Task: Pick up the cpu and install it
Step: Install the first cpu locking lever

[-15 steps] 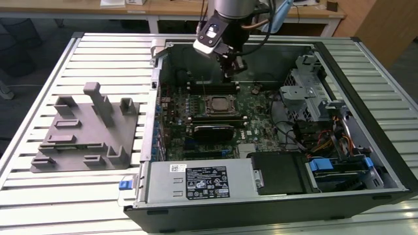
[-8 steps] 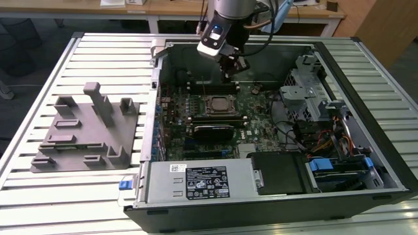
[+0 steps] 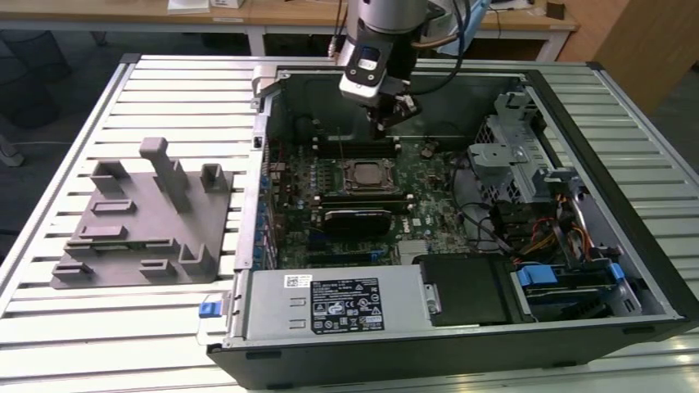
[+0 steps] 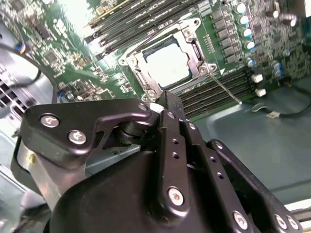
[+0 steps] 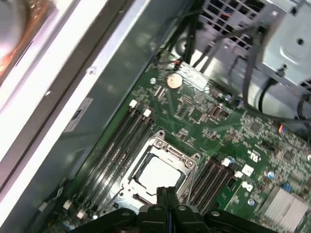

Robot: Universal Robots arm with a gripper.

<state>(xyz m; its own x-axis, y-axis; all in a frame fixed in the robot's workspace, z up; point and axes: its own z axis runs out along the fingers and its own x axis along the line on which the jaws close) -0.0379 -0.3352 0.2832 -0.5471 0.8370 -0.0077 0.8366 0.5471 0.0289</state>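
The cpu (image 3: pixel 362 173) is a pale silver square lying flat inside the metal-rimmed socket frame (image 3: pixel 362 160) on the green motherboard of the open computer case (image 3: pixel 611 246). Both wrist views show the cpu (image 4: pixel 168 65) (image 5: pixel 156 173) seated in the frame. My gripper (image 3: pixel 385 123) hangs above the board, a little behind the socket in the exterior view. Its black fingers (image 4: pixel 167 103) (image 5: pixel 167 195) are pressed together with nothing between them, their tips still several centimetres above the board.
A large grey moulded holder block (image 3: pixel 142 221) lies on the slatted table on the exterior view's left. Inside the case are memory slots (image 5: pixel 121 136) beside the socket, a black heatsink (image 3: pixel 352 221), the power supply (image 3: pixel 327 303) in front and a drive cage (image 3: pixel 525 164) with cables.
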